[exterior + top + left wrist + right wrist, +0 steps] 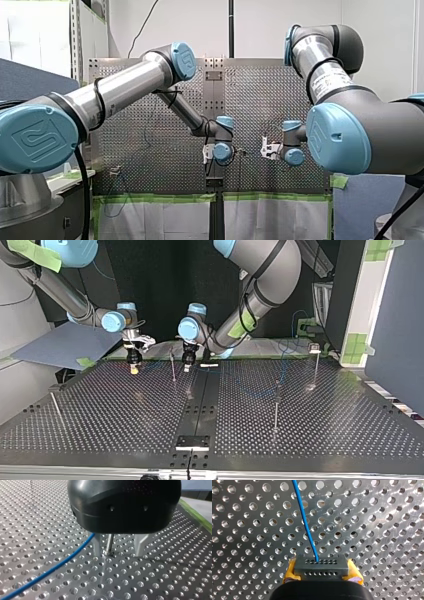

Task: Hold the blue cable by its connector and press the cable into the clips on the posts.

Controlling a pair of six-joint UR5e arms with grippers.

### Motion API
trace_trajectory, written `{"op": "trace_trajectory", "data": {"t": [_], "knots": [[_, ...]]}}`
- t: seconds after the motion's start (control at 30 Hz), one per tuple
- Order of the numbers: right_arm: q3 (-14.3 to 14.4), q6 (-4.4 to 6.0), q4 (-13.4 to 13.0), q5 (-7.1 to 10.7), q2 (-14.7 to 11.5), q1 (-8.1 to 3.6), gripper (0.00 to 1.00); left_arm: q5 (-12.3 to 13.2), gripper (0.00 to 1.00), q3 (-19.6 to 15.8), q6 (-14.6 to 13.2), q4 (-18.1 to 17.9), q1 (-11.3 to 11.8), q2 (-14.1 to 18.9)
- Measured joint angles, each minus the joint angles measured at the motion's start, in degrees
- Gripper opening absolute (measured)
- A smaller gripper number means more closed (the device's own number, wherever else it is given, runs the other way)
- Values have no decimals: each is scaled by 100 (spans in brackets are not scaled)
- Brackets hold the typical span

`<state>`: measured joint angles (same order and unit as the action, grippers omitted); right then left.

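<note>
Blue cable point(304, 517) found leaving its grey connector point(321, 567) lengthwise, straight ahead of the yellow-padded fingers point(290, 572) of my right gripper point(322, 570), clamped tight on that connector above the tabletop point(374, 530). Traced onward beside my left gripper point(118, 547), with metal fingers point(140, 544) spread and empty and a post point(109, 543) standing in the gap ahead; judged the left arm nearer the cable's run.

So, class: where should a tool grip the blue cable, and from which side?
By the connector, on its two short ends, coming from the face opposite the cable. It is flat-sided and the cable leaves one face; my right tool holds it so, yellow pads on each end.
</note>
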<state>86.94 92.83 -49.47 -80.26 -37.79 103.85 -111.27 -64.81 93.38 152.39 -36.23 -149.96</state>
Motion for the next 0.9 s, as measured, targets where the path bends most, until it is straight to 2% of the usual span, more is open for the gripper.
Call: {"op": "trace_trajectory", "data": {"t": [0.2, 0.43, 0.6, 0.9], "knots": [[1, -4, 4, 8, 1, 0, 0, -209, 100, 2, -70, 77, -40, 2], [2, -1, 23, 41, 1, 0, 0, -551, 100, 1, -118, 401, -102, 16], [3, 0, 34, 44, 1, 0, 0, -593, 100, 1, -142, 641, -152, 83], [3, 0, 92, 44, 3, -3, 0, -664, 100, -7, -76, 716, -332, 363]]}}
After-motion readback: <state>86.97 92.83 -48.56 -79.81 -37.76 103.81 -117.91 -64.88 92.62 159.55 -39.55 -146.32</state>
